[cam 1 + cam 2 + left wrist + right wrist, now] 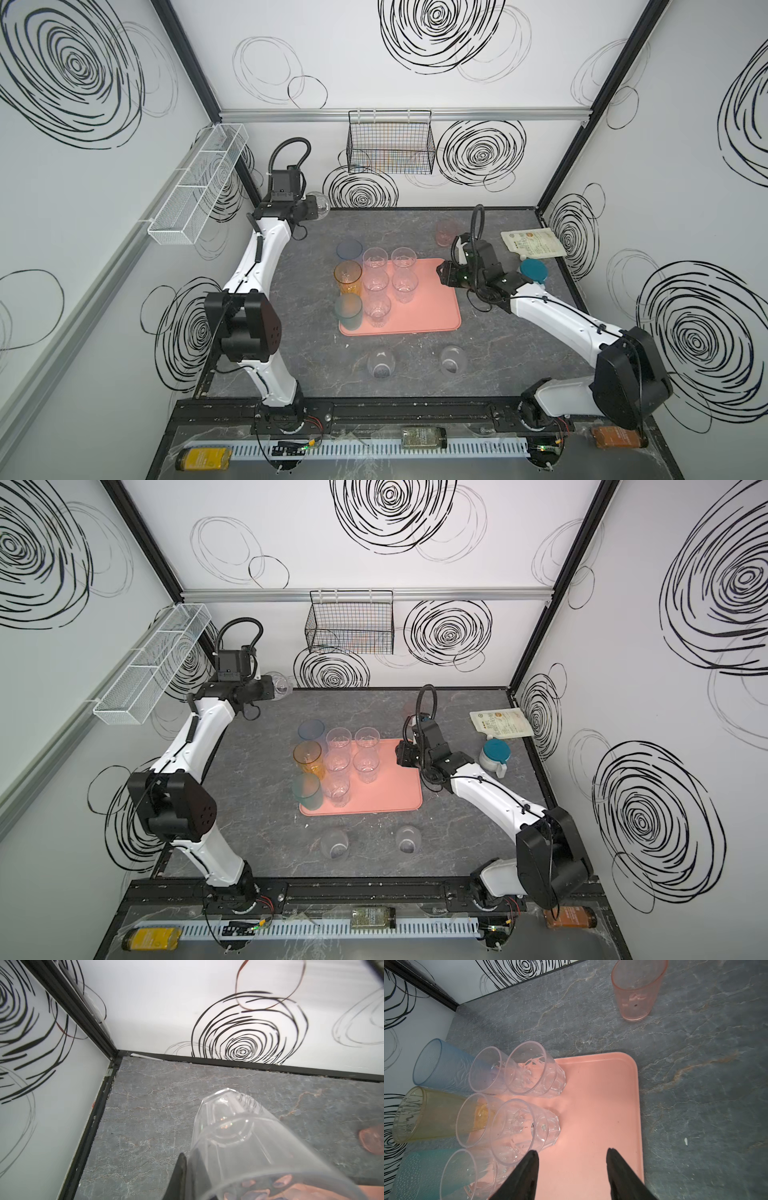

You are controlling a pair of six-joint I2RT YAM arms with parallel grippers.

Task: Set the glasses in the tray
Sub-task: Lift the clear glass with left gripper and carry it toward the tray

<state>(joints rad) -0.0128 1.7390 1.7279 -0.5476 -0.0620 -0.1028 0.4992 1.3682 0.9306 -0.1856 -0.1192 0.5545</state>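
Tray (419, 307) mid-table, right half bare. Carries five clear glasses (376, 284) in two rows, upright, close-packed. Blue glass (349, 250), amber glass (348, 276), teal glass (348, 309) lined up along left edge, just beside clear ones; for blue, fully inside or not: can't tell. L claw (311, 206) up by far-left corner, clenched on clear tumbler (322, 205) near its mouth, off table, tipped sideways, base pointing away from claw. R claw (572, 1152) released, empty, hovering over tray's right edge. Pink glass (445, 232) on table beyond tray, well apart. Front-left glass (380, 365) and front-right glass (453, 360) on table near front, outside tray, both clear. Pouch (534, 245) and teal-lid jar (533, 270) at far right.
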